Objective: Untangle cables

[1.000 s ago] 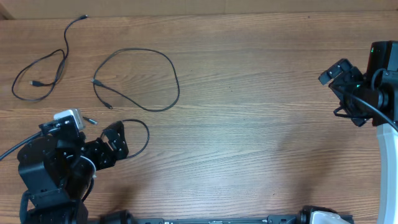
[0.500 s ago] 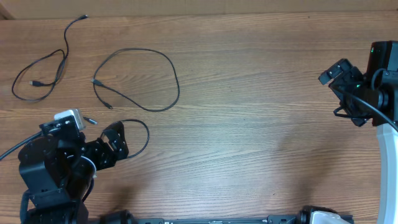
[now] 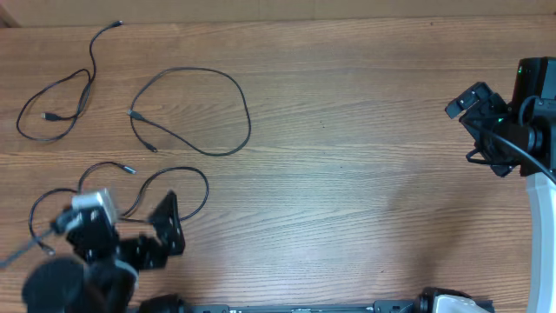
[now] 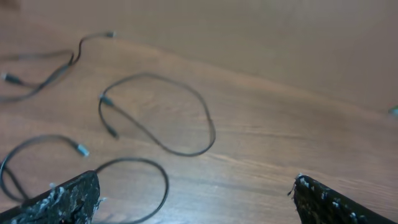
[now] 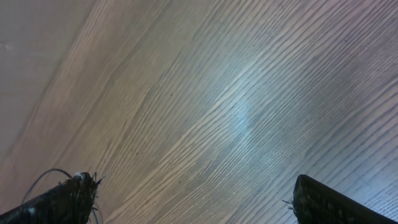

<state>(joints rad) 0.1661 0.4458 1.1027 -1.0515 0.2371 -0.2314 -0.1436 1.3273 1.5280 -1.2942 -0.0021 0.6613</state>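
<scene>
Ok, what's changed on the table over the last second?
The left gripper, open and empty, drew back toward the near edge of the brown wooden table. That uncovered more of the thin black cable nearest it, which itself seems unshifted. Nothing was grasped or released. The round-looped black cable, the far-left black cable and the open right gripper stayed put.

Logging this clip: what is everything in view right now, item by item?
far cable: one, black, back left of the table.
middle cable: one, black, an open loop to the right of the far cable, apart from it.
near cable: one, black, front left, lying loose.
table: one, brown wood, under everything.
left gripper: one, black, front left, open, holding nothing.
right gripper: one, black, right edge, open, holding nothing.
</scene>
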